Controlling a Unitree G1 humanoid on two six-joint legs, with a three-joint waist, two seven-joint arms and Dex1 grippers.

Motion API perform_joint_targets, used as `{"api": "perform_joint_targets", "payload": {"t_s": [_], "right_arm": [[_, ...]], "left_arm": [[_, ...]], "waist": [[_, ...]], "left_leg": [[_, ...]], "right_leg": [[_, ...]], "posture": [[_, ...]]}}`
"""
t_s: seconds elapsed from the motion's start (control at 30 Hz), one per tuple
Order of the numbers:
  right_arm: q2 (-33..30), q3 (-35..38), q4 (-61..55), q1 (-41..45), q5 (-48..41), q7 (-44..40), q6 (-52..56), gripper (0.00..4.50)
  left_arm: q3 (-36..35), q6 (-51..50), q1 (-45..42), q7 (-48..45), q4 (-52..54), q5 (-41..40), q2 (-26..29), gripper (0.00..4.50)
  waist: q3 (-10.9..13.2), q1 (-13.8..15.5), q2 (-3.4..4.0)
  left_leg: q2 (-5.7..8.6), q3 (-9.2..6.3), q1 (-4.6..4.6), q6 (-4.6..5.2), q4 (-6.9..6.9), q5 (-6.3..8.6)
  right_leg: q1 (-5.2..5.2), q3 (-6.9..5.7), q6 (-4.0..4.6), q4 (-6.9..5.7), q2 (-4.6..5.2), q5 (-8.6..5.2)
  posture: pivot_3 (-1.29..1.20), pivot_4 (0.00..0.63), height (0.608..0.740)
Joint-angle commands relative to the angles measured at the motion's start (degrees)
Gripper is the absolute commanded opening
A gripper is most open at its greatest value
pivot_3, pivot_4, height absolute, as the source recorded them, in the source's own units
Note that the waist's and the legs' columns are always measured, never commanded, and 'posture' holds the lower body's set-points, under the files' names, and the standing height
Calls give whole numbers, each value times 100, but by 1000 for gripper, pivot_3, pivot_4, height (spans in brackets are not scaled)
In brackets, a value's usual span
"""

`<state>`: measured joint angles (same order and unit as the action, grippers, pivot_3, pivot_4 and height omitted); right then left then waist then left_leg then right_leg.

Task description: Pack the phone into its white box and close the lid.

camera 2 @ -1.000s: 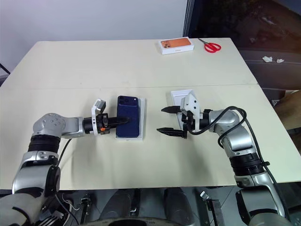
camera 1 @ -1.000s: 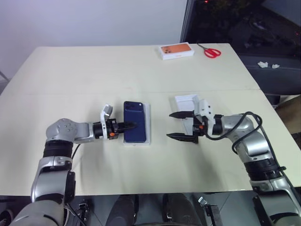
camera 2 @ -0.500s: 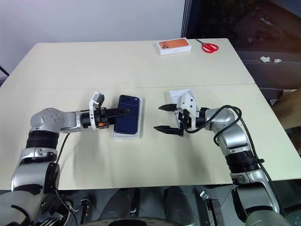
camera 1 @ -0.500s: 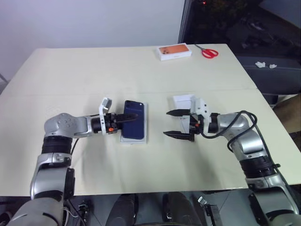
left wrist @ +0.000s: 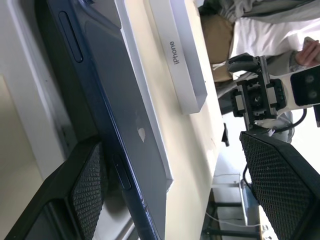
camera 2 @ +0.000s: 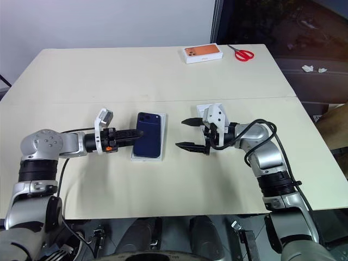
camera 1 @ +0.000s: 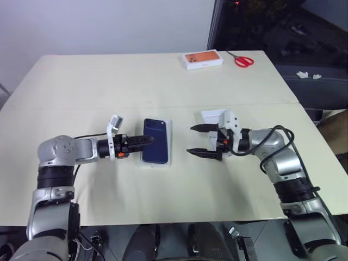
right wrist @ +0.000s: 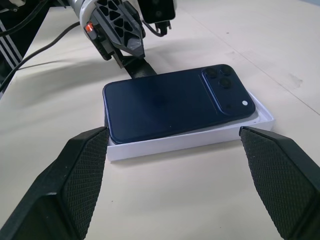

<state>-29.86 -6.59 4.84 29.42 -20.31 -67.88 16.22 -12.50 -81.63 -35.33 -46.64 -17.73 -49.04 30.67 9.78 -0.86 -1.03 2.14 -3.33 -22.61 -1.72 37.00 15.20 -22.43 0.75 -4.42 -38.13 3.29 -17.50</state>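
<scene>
Phone [camera 1: 155, 141] sits back-up in the box [camera 1: 168, 142], tilted a bit over its rim. Left gripper [camera 2: 128, 135] and right gripper [camera 1: 199, 141] both gape, holding nothing. Lid [camera 1: 215, 117] mostly hidden behind the right one.

You are looking at a pale cream tabletop [camera 1: 81, 87] with a seam running across its middle. Near its front half, the white box [camera 1: 169, 142] lies flat on it, left of centre. Right of that, the lid [camera 1: 213, 117] rests on the surface. At the far edge sit a white box with an orange top [camera 1: 203, 60] and, just beside it, red-handled scissors [camera 1: 243, 58].
</scene>
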Motion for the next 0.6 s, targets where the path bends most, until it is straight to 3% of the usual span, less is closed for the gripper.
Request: {"api": "perform_joint_targets", "payload": {"t_s": [0.03,0.6], "right_arm": [[63,-31,-51,134,3,-14,-108,4366],[251,-100,63,250,87,34,-189,4366]], "left_arm": [[-399,106,-33,198,45,-62,-22,4192],[-694,110,272,538,793,-90,240,4192]], "waist": [[0,2,0],[1,6,1]], "left_leg": [[0,0,0,0,0,0],[0,0,-11,0,2,0]], "right_leg": [[0,0,0,0,0,0],[-10,-1,0,1,1,0]], "posture": [[0,150,740],[0,150,740]]}}
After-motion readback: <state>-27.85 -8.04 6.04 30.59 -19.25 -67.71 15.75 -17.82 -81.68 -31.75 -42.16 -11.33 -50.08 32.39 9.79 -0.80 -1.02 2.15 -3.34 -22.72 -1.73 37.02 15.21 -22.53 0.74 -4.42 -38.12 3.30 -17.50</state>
